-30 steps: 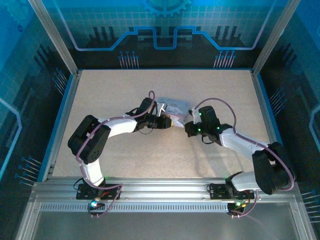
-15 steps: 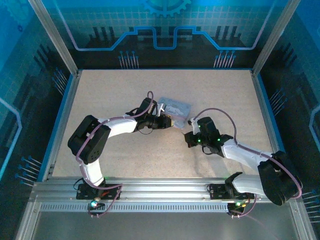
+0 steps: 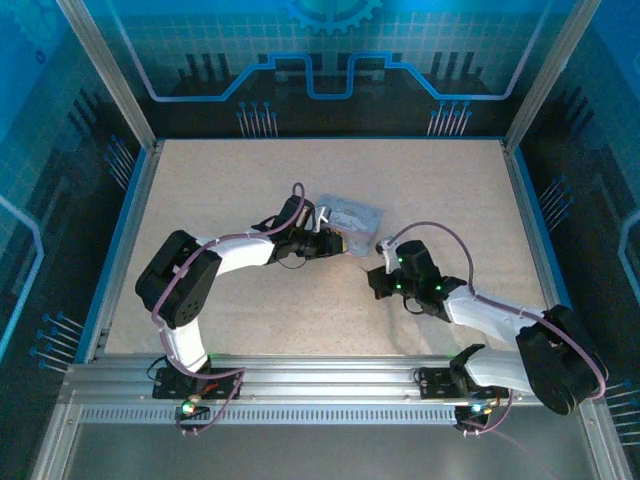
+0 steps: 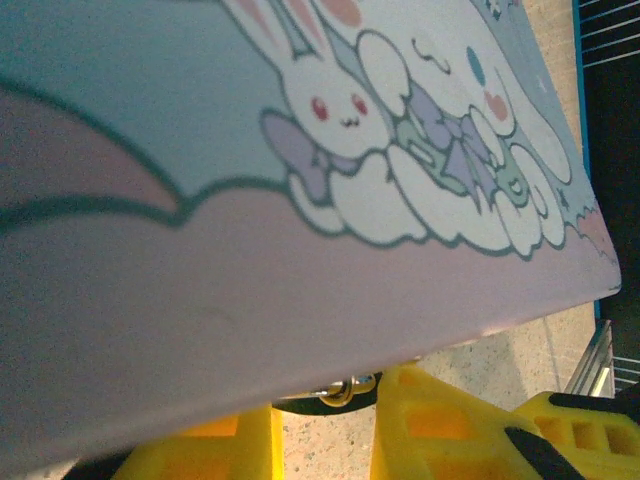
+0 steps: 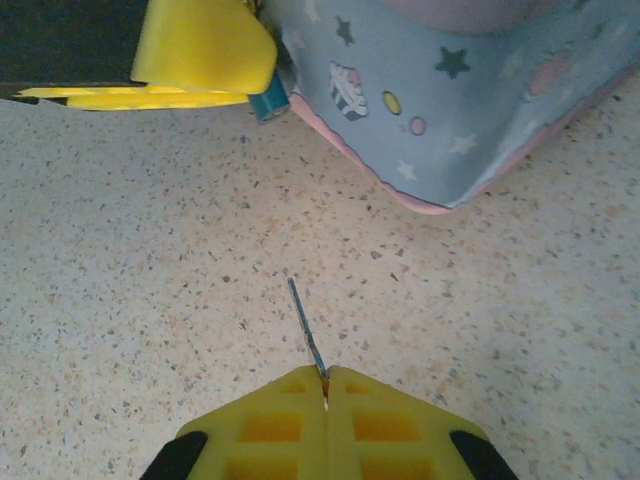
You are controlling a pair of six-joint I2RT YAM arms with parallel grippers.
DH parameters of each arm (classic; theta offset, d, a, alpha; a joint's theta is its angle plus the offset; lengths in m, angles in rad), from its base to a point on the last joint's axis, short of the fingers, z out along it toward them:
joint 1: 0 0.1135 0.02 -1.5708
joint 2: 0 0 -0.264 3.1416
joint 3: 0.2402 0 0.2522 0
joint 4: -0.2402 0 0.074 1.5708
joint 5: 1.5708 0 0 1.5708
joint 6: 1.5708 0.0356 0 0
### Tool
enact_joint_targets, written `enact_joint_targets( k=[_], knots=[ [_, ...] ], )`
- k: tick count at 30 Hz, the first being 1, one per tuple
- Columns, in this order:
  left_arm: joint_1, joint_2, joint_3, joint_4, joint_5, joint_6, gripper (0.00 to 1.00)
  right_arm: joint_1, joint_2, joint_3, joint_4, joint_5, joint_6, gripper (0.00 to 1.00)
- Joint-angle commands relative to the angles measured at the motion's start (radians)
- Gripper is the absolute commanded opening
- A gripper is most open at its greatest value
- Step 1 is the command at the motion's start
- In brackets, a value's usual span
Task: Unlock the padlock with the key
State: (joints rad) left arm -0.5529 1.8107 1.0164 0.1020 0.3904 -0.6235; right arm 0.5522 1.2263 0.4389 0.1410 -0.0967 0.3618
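My right gripper point(image 5: 326, 375) has its jaws pressed together on the key point(image 5: 303, 320), whose blade juts forward over the worktop point(image 5: 130, 260). My left gripper point(image 4: 325, 402) has its jaws pinching the padlock point(image 5: 268, 103) against the printed tin point(image 5: 450, 100). Key and padlock are apart.

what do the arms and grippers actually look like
Both the left arm and right arm have white links, black joint housings and a thin purple cable. The right one's wrist carries small green lights. The left gripper and right gripper have blocky yellow fingers with square recesses moulded in.
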Motion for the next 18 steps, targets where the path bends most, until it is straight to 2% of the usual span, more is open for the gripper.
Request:
enact_joint_targets(
  k=[1,18],
  knots=[
    [-0.005,-0.043,0.016,0.030,0.023,-0.039,0.23,0.021,0.030,-0.001,0.063,-0.026,-0.005,0.00],
    [-0.004,-0.050,0.011,0.030,0.027,-0.063,0.23,0.024,0.103,0.042,0.123,-0.020,-0.024,0.00]
  ],
)
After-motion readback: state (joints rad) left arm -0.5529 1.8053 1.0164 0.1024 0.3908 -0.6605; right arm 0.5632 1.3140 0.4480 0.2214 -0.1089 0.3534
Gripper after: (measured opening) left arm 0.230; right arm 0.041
